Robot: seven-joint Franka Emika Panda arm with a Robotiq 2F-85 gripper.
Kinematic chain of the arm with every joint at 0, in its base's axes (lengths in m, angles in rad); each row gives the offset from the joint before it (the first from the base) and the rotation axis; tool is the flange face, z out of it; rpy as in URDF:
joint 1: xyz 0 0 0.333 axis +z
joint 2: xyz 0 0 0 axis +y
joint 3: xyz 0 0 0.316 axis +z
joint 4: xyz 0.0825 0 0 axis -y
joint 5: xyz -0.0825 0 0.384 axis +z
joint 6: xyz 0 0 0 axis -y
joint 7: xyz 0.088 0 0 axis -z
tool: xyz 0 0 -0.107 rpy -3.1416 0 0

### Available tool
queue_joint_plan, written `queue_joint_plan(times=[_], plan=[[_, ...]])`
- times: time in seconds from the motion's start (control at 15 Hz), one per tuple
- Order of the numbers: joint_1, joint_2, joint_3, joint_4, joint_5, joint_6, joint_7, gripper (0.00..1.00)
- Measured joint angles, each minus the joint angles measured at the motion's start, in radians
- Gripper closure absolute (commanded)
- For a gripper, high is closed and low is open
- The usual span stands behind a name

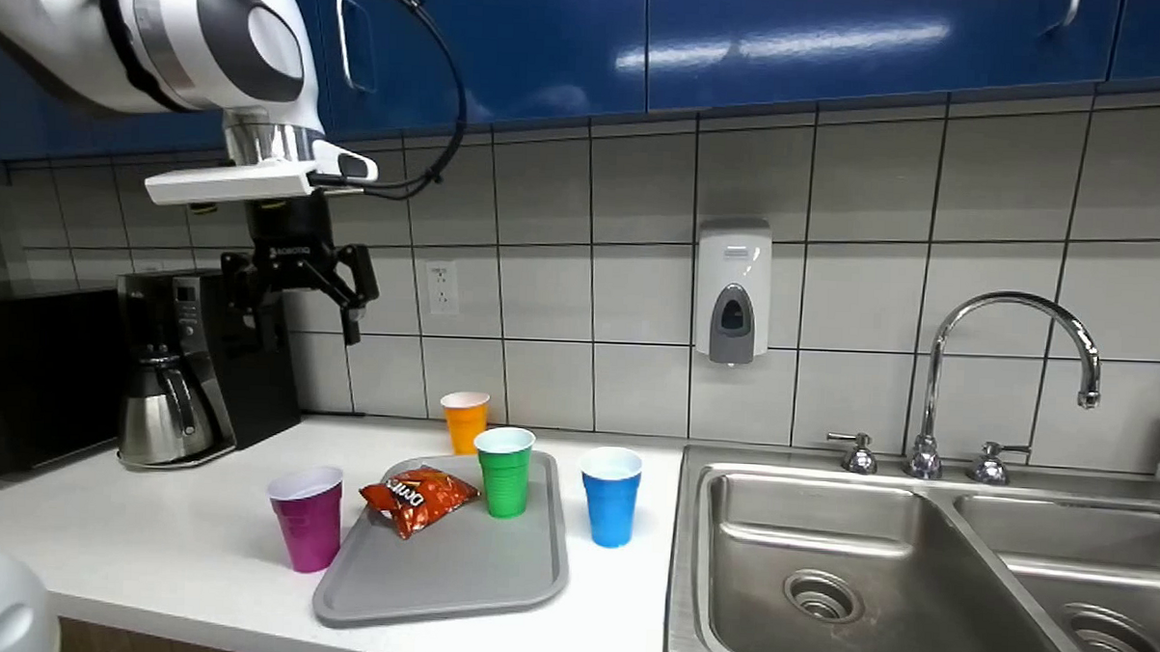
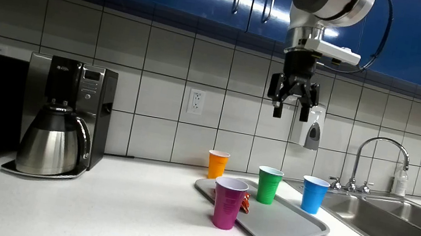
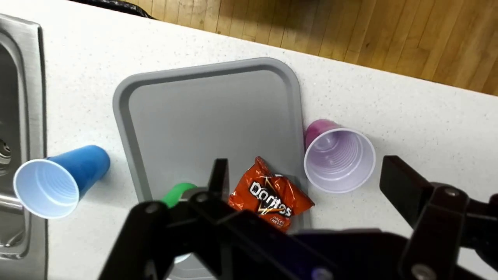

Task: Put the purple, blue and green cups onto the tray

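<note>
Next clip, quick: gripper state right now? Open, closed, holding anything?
Gripper: open, fingers apart in both exterior views, holding nothing.

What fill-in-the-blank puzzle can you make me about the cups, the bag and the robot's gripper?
1. Of the purple cup, blue cup and green cup, only the ____ one stands on the tray.
2. The cup nearest the sink is the ____ one.
3. The big word on the shiny red bag is ____.
4. The gripper is not shut but ____.

Missing words: green; blue; Doritos; open.

Green cup stands on tray
</note>
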Motion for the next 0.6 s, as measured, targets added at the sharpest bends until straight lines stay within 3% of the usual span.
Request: queue_joint_plan(times=[0.6], plan=[[0.018, 0.036, 0.000, -0.107, -0.036, 0.117, -0.022, 0.00]])
